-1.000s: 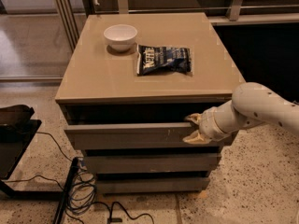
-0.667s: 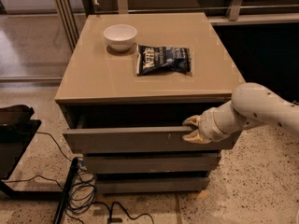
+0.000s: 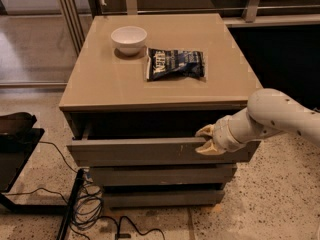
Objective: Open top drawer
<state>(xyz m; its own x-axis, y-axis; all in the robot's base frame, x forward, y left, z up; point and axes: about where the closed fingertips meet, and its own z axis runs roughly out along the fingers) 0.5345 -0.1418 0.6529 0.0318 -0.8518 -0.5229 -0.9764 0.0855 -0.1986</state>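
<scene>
The top drawer [image 3: 145,151] is a wide grey-taupe front panel under the tan cabinet top [image 3: 110,79]. It stands pulled out a short way, with a dark gap and a strip of interior showing behind its top edge. My gripper [image 3: 206,140] comes in from the right on a white arm. Its cream fingers [image 3: 205,131] straddle the drawer's top edge right of centre, one above and one in front, closed on the panel. Small white marks show on the panel just left of the gripper.
A white bowl [image 3: 129,39] and a dark snack bag [image 3: 175,64] lie on the cabinet top. Two shorter grey drawer fronts [image 3: 160,175] sit below. Black cables [image 3: 95,209] and a black stand [image 3: 15,149] are on the speckled floor at left.
The top drawer has slid outward toward the camera with the gripper on its edge; the gap behind the panel is wider. The gripper has hardly moved.
</scene>
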